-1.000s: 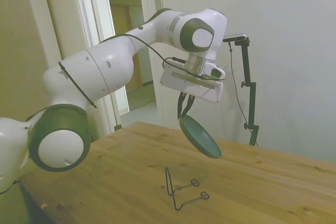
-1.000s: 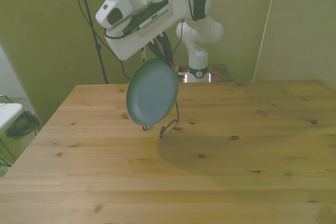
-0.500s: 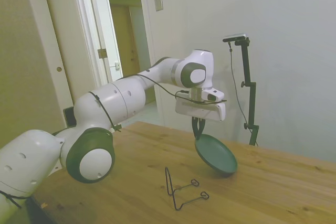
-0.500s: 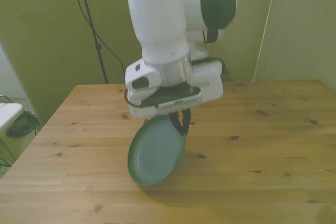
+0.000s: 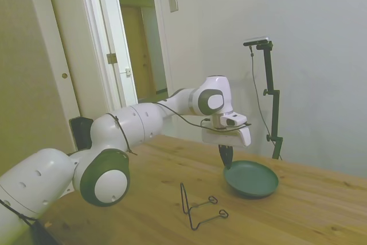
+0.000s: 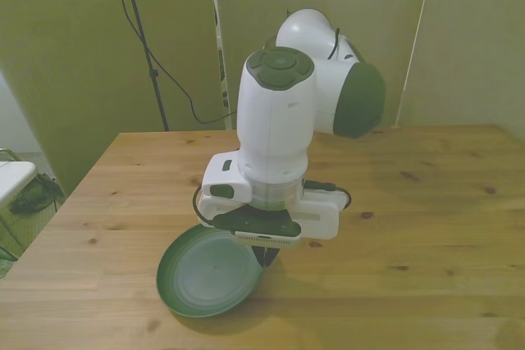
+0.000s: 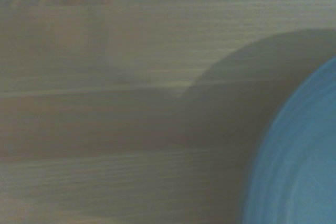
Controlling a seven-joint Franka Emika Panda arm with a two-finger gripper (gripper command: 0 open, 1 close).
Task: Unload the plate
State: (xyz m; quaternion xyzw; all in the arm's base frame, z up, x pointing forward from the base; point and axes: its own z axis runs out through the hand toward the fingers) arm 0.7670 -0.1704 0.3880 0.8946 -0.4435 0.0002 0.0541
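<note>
Half a second ago the dark green plate (image 5: 251,179) hung tilted; now it lies nearly flat and empty on the wooden counter (image 5: 321,205), the tool (image 5: 226,156) pinching its rim, the wire rack (image 5: 198,206) nearby.

- The plate (image 5: 251,179) (image 6: 204,273) (image 7: 302,171) is showing as round, shallow, dark green, with a raised rim and faint rings inside.
- It is lying nearly flat, open side up, low at the wooden table (image 5: 143,199) (image 6: 426,202); whether it is fully resting there is hard to tell.
- It is sitting toward the front view's left.
- Wrist view is rendering it bluish and blurred.
</note>
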